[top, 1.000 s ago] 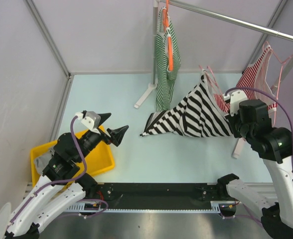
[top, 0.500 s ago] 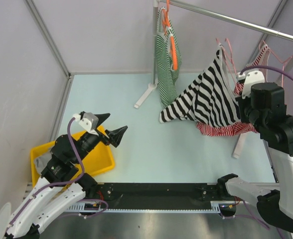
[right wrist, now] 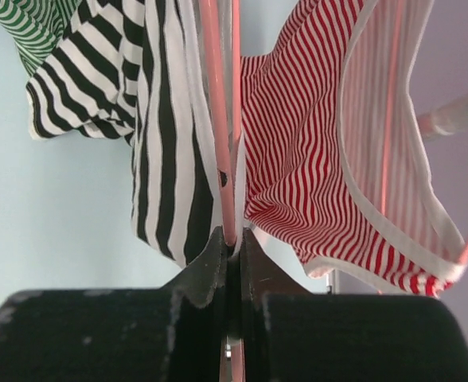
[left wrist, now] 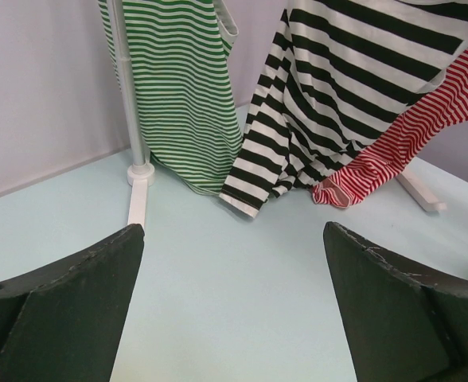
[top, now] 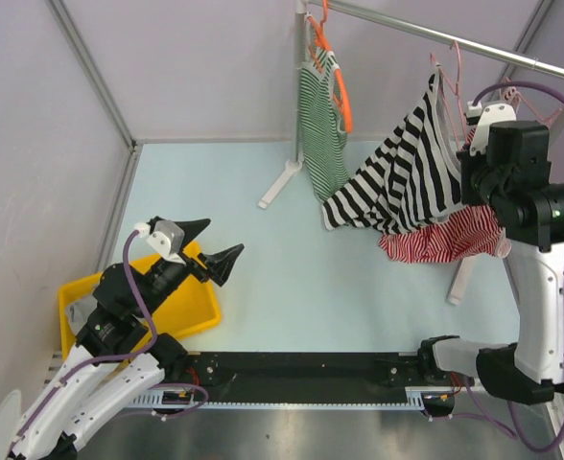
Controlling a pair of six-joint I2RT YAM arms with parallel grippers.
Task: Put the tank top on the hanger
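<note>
From above, the right jaws are hidden behind the wrist of the right arm (top: 517,182); only the wrist cam shows them. There they're clenched on the hanger (right wrist: 218,119), a thin pale pink wire running up from btwn them, its top cut off by the frame edge. In the top view the hook end sits close under the rail (top: 397,24); can't tell if it's actually on it.

The tank top (top: 407,172) has wide black & white stripes w/ pale edging. It's held up high on the hanger and drapes down and to the left, bunched along its lower edge. It hangs btwn the green striped top (top: 320,125) and the red striped top (top: 445,235): lower corner near the green one, right side overlapping the red one. It looks to be off the bench (top: 292,287), tho that's hard to be sure of.

The yellow bin (top: 194,316) sits on the bench at the near left. The left arm (top: 119,316) covers most of it, so contents can't be made out. The left jaws are spread wide w/ nothing btwn them, above the bin's far edge, facing the clothes.
</note>
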